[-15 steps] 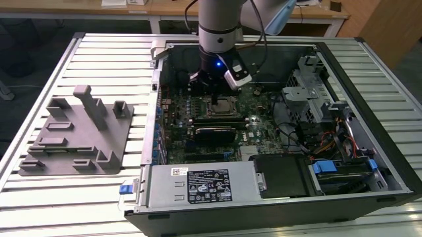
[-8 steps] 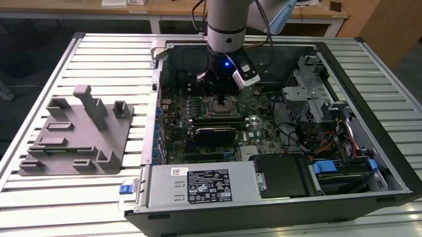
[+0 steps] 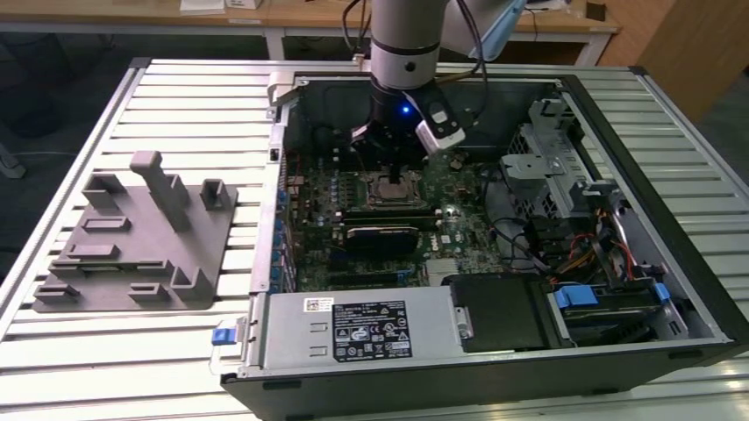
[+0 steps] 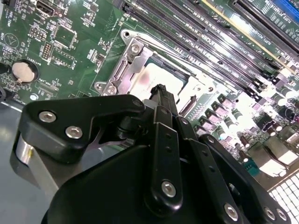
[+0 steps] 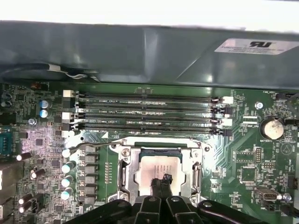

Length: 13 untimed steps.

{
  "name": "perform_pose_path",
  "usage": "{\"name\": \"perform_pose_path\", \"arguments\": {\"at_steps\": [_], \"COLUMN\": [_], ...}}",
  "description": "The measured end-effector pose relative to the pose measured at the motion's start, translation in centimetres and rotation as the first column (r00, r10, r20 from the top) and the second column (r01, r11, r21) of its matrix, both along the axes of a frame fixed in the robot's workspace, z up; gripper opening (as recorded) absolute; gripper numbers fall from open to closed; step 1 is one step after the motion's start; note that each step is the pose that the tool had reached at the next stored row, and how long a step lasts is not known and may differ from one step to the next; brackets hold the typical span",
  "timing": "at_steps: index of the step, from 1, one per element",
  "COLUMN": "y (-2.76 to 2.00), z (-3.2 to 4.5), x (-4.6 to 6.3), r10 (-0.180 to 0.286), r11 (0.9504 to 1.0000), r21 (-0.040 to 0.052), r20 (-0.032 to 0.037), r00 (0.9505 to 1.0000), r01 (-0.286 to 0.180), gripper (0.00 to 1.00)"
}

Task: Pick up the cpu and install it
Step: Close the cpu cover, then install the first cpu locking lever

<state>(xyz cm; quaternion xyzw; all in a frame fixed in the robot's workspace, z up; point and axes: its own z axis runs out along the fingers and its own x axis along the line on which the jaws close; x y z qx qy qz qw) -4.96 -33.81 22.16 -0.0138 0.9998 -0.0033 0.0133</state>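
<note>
Clenched black pincer (image 5: 162,179), tips together over the pale cpu (image 5: 156,169) lying in the metal-framed socket (image 5: 125,164) near the memory slots (image 5: 149,112); liable to skew or scratch it if pressed down off-centre

A table (image 3: 129,351) of pale ribbed metal slats takes up most of the exterior view. Its slats run across from the view's left to its right, and black caps (image 3: 140,62) sit at the far corners. Behind it stands a wooden desk (image 3: 304,16) on white legs (image 3: 273,41), with a few white papers (image 3: 202,5) lying on its top. Under the desk the floor (image 3: 82,54) is dark and dull, and a thin pale cable (image 3: 41,156) trails over it at the view's left. At the far right rises a brown wooden panel (image 3: 690,44). The light is even and soft, and the slats gleam palest along the left side.
</note>
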Motion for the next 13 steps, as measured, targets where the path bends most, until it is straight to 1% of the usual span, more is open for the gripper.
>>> {"name": "perform_pose_path", "arguments": {"at_steps": [13], "y": [0.00], "z": [0.14], "x": [0.00], "r10": [0.000], "r11": [1.0000], "r21": [0.0000], "r20": [0.0000], "r00": [1.0000], "r01": [0.000], "gripper": [0.11]}}
